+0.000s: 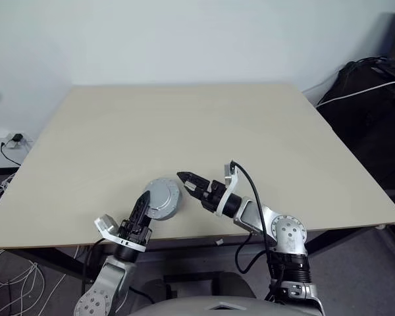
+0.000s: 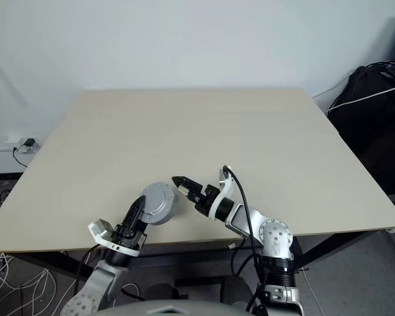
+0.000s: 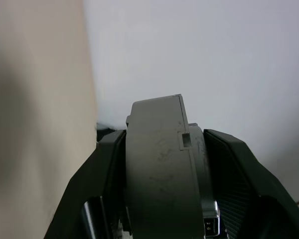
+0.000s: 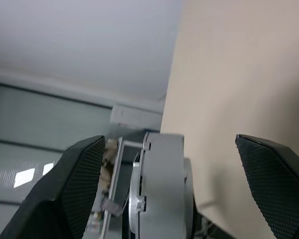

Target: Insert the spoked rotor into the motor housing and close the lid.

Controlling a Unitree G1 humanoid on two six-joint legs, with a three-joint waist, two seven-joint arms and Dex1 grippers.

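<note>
Lid (image 1: 163, 197) side up, a round silvery-grey metal disc is clamped edge-on in the left gripper (image 1: 143, 205), held just above the near edge of the table (image 1: 184, 125). In the left wrist view its thick rim (image 3: 159, 169) is seen squeezed between the 2 black fingers (image 3: 229, 174), so that claw is clenched on it. Whether the motor housing and the spoked rotor are already stacked underneath can't be told – the right wrist view shows layered metal edges (image 4: 154, 184), which hints at an assembled stack, but that's a guess.

The right gripper (image 1: 189, 182) sits just beside the disc, on its right, pointing at it, with its jaws spread wide and nothing gripped.

Handling-wise, the part is judged to be rigid, fairly heavy for its size, and slick on the machined faces. A pinch across the flat faces looks safest – the left gripper is holding it that way. If the lid is only loosely seated, it could be knocked askew by a sideways bump from the right fingers.

Room is plentiful: beyond the disc the table is bare all the way to the far edge. The near edge is the worry, since the disc hangs right by it and anything dropped there would likely be lost to the floor.
</note>
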